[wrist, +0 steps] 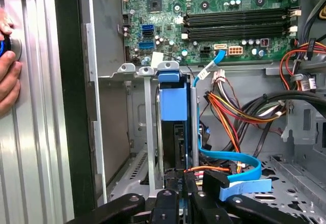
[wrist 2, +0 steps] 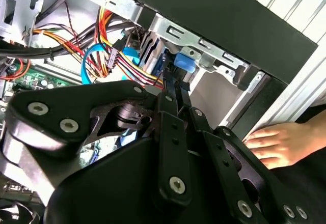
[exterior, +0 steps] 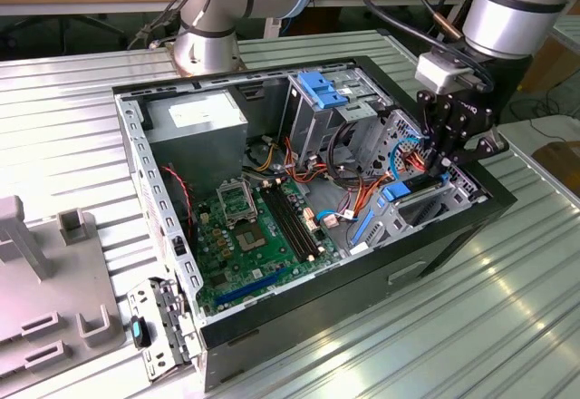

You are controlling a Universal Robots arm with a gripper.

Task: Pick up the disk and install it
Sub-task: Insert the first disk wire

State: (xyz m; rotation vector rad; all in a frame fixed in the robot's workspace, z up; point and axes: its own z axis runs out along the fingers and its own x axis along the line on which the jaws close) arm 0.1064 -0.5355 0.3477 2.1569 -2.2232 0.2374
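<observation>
Tool (exterior: 433, 165) down at the drive cage (exterior: 426, 201) in the computer case's (exterior: 362, 277) front corner, fingers drawn close on the disk (wrist: 173, 102).

Disk stands on edge in the cage slot, blue carrier rail showing, long axis running straight away from the tool toward the motherboard (wrist: 214, 15). Jaws narrow, apparently pinching the near end; contact itself is hidden in both wrist views. Disk looks largely seated. A hand (wrist 2: 277, 141) rests on the table (exterior: 471, 326) just outside the case wall.
</observation>
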